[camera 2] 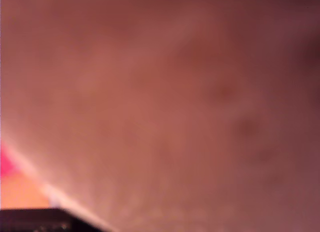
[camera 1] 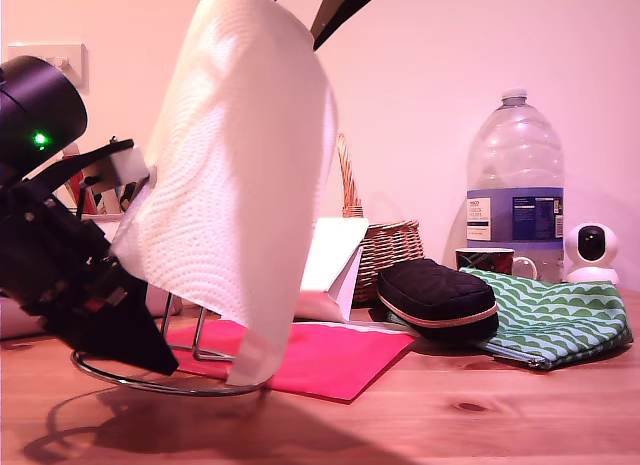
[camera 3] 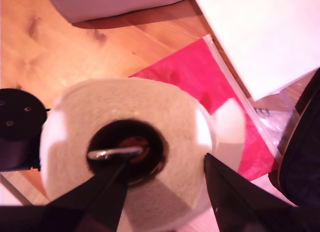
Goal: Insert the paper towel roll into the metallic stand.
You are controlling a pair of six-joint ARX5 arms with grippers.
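The tall, thick white paper towel roll (camera 1: 240,175), embossed with a fine pattern, hangs tilted above the desk, its top leaning toward the exterior view's right and its lower end over the stand's ring, a loose sheet flaring toward the exterior view's left. The thin, shiny chrome wire stand (camera 1: 165,382) rests on the desk, its round ring base partly on a pink sheet. The second wrist view shows the stand's upright loop tip (camera 3: 114,152) inside the roll's dark hollow core (camera 3: 127,152).
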